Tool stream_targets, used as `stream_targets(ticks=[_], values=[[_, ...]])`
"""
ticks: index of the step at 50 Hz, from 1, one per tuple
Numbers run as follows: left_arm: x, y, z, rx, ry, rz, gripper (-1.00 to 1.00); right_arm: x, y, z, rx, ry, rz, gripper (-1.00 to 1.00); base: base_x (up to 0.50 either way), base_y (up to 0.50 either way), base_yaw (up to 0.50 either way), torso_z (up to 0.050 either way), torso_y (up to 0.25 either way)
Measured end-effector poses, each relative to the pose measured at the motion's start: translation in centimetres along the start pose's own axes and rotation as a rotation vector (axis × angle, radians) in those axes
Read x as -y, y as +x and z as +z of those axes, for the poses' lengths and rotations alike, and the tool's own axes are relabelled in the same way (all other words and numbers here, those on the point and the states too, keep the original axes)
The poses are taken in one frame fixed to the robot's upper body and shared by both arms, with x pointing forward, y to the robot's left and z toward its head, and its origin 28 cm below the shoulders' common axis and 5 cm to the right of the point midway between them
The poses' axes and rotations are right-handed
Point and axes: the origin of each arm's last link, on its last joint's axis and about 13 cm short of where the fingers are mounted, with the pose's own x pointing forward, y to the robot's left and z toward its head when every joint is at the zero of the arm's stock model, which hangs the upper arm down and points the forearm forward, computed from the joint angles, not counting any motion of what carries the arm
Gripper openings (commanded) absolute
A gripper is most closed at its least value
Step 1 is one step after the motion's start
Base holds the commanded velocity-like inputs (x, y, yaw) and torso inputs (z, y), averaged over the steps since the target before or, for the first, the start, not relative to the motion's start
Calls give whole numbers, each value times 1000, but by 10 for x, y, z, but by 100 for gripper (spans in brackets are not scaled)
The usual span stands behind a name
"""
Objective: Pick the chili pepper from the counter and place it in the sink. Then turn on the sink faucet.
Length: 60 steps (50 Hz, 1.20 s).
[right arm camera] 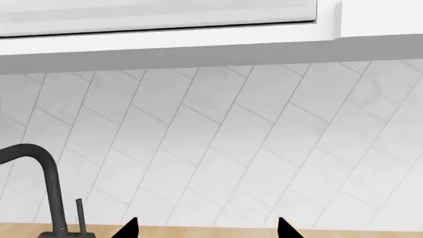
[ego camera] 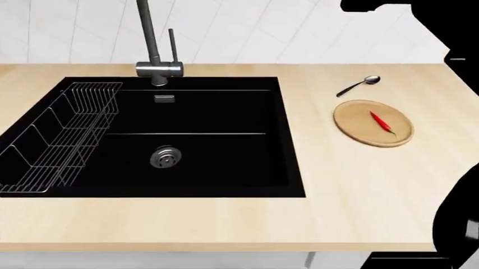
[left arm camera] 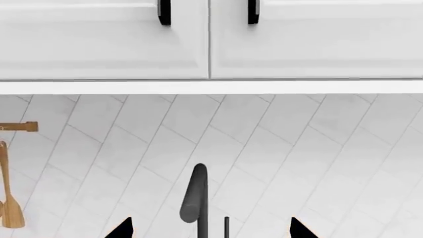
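Observation:
The chili pepper, small and red, lies on a round wooden plate on the counter, right of the sink. The black sink has a round drain. Behind it rises the sink faucet with its thin lever upright. My left gripper is open and empty, held high and facing the faucet and the tiled wall. My right gripper is open too, with nothing between its fingertips, and the faucet stands off to one side. Neither gripper's jaws show in the head view.
A metal spoon lies behind the plate. A wire rack sits in the sink's left part. White upper cabinets hang above the backsplash. Wooden utensils hang on the wall. My right arm covers the head view's right edge.

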Motion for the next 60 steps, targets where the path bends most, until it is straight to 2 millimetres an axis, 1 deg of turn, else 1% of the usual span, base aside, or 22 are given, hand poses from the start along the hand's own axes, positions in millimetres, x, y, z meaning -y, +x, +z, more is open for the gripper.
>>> stream_targets(ticks=[2,18,24,44,60], values=[[0,0,0,4,2,2,100,0,0,0,3,0,0,100,0,0,0,0,0],[-1,1,-4,10,7,10,100,-2,1,-2,4,-8,10,100,0,-492,0,0,0],[-1,2,-7,8,4,6,100,-2,2,-3,7,-7,9,100,18,-23,0,0,0],[-5,2,-12,-3,-8,23,100,-4,4,-6,12,2,28,100,495,-34,0,0,0],[-7,3,-20,-18,-11,27,100,-5,5,-12,29,12,32,100,59,0,0,0,1]])
